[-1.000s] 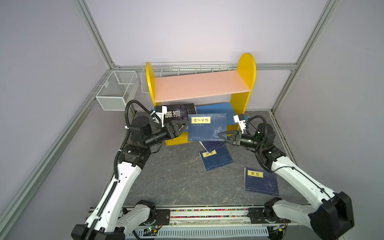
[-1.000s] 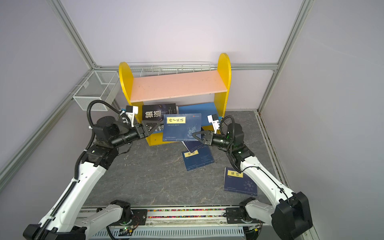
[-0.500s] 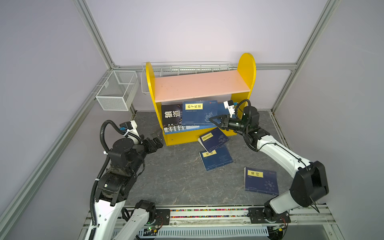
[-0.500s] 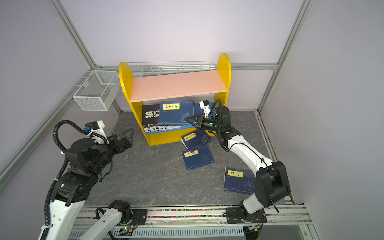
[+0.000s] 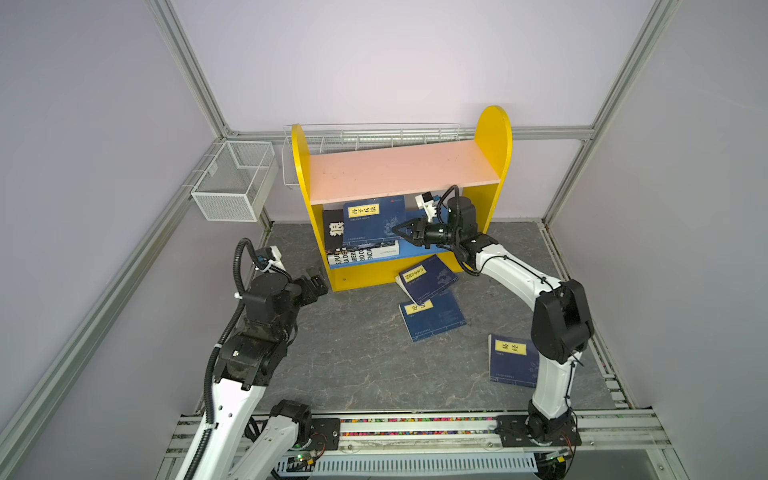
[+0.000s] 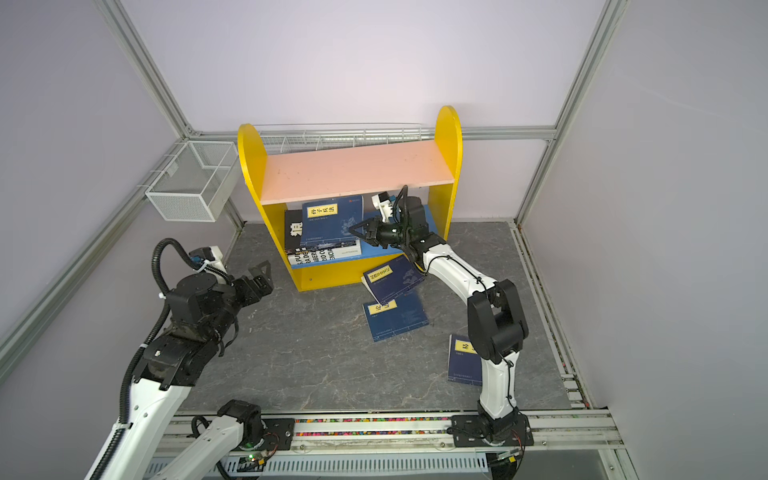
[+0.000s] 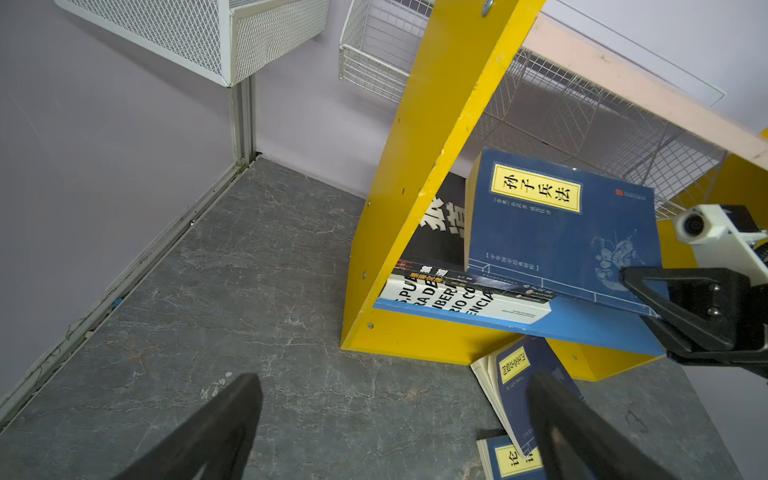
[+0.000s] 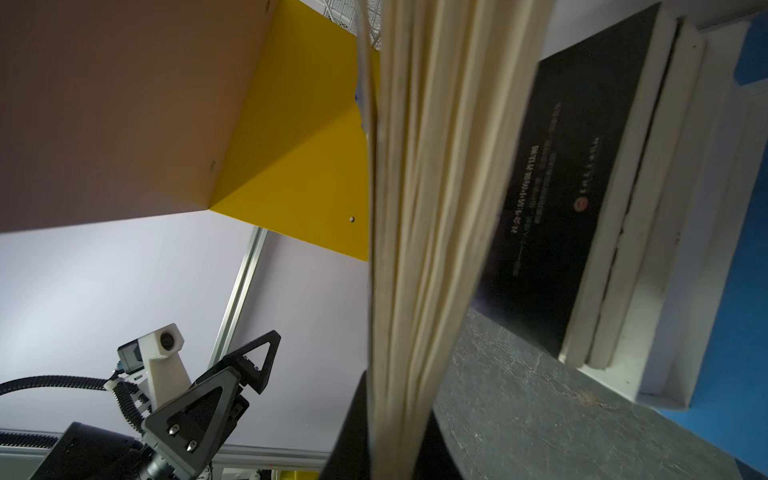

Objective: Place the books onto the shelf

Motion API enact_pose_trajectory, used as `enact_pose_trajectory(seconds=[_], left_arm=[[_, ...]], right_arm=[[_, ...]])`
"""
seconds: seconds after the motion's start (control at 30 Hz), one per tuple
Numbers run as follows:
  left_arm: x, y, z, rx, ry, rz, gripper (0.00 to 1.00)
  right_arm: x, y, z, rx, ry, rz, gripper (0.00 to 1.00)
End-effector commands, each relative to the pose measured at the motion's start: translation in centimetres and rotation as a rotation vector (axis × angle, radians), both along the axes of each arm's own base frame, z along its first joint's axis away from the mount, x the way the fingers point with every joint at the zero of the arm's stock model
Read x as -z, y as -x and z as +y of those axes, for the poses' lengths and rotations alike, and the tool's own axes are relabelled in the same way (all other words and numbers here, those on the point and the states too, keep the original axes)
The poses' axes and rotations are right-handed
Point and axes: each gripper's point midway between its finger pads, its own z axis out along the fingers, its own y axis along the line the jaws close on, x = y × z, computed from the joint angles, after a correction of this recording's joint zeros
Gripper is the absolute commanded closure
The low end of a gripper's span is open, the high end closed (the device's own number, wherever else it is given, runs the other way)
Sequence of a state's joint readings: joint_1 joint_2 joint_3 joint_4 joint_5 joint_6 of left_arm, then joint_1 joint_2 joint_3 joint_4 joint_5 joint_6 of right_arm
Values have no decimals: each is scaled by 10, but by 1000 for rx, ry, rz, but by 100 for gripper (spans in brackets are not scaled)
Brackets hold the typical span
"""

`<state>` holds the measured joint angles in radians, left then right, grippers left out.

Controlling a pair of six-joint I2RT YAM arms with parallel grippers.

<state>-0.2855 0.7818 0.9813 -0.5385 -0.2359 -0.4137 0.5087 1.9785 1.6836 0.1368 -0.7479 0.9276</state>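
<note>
Grey floor (image 5: 353, 357) carries loose navy books (image 5: 434, 320) before shelf (image 5: 399, 170)

Mesh baskets, grey tabletop, lavender walls

A box-shaped white mesh basket (image 5: 235, 180) hangs from the aluminium frame (image 5: 189, 70) by the left wall. A long, shallow wire basket (image 5: 374, 137) runs along the back wall (image 5: 374, 62). The marbled grey tabletop (image 5: 353, 361) ends at a front rail (image 5: 415, 428) carrying a multicoloured strip.

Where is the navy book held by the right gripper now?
In both top views the navy book sits tilted in the lower compartment of the shelf, left of centre, above the thick white book; the right gripper pinches its right edge.
</note>
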Motion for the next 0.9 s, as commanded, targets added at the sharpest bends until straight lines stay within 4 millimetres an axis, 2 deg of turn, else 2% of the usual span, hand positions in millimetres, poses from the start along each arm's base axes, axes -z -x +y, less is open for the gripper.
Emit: enact_pose_trajectory(seconds=[0.0,0.17,0.47,0.67,0.87], left_arm=[[1,-16,2,0,10,-16,1],[4,-38,11,11,128,-35,1],[20,-66,15,14,153,-11,1],[23,-76,11,40,175,-16,1],[21,-75,10,46,173,-28,1]], right_arm=[[-19,3,16,-51,-5,-76,89],[-12,-1,39,-73,49,-93,88],[-1,-20,55,-70,39,-76,88],[11,-29,56,-48,71,-69,88],[20,-37,57,-44,81,-61,88]])
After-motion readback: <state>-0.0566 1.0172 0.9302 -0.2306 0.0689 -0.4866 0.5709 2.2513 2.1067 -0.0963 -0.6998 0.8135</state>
